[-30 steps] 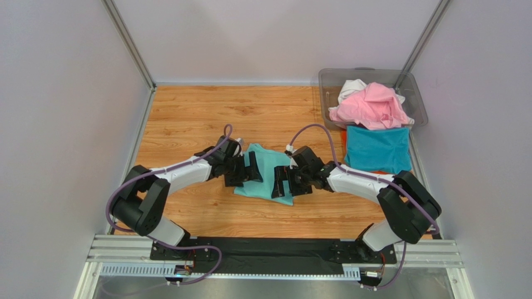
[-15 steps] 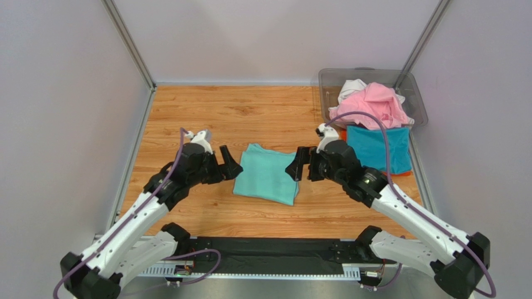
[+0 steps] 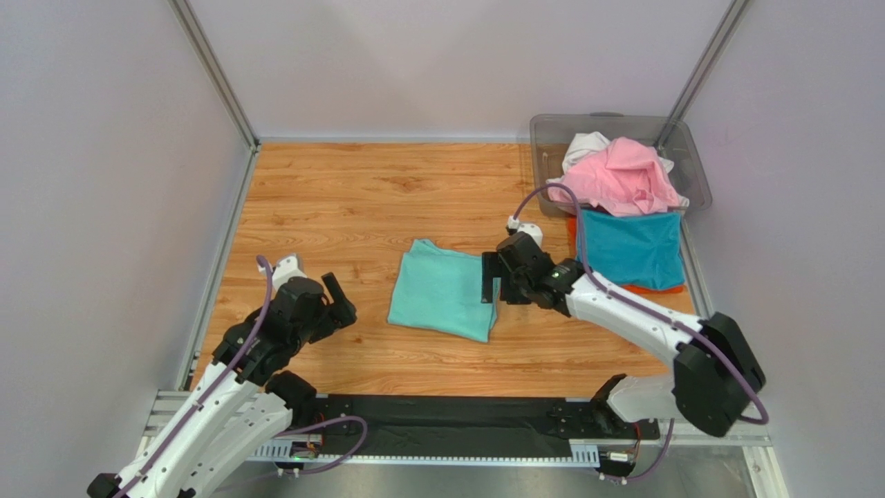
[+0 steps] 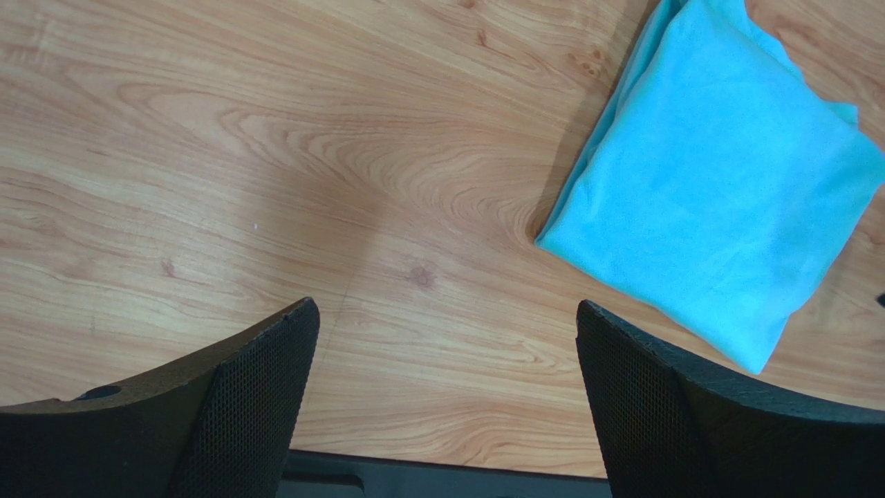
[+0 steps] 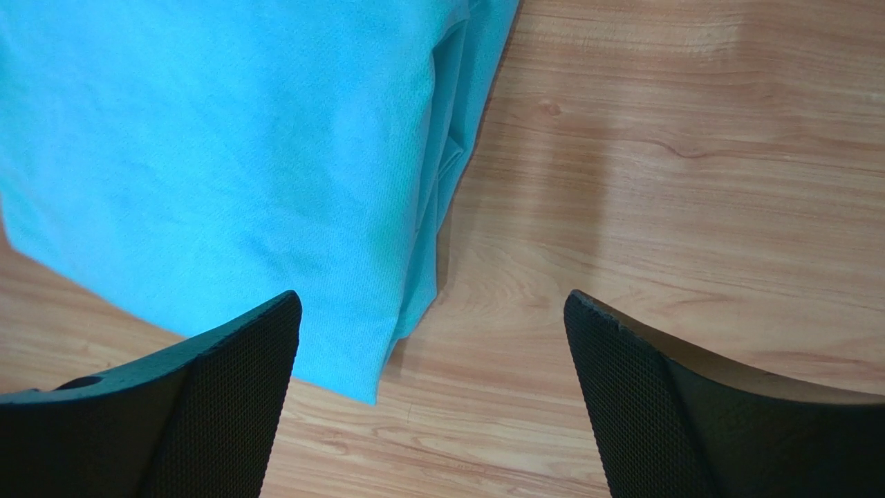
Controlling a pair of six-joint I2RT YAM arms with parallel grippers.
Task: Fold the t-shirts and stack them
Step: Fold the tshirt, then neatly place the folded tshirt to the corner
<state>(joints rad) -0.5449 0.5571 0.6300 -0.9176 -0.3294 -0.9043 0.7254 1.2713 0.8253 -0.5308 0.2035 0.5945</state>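
The mint shirt [image 3: 445,293] lies folded in the middle of the table [image 3: 343,197], a nearly square packet turned slightly askew, so that no clear long axis can be made out. Its layered, open edge is turned toward the right side, as is seen in the right wrist view.

The right fingers [image 3: 488,278] are spread wide and hold nothing. They are set at this right edge: one finger is placed over the cloth near its corner, the other over bare wood just beside it. The left fingers [image 3: 338,294] are likewise spread wide and empty, and are placed well apart from the shirt, off its left edge, with bare table between.

The teal shirt [image 3: 628,249] is laid flat on an orange shirt [image 3: 649,288] at the right side of the table, just in front of the bin [image 3: 540,130].

The folding is judged to be done, and the carry to that pile to be left. The right arm is the nearer one, both to the mint shirt and to the pile. For a grasp, the edge would have to be taken between the fingers from the right, with all layers caught together, lest the fold be opened.
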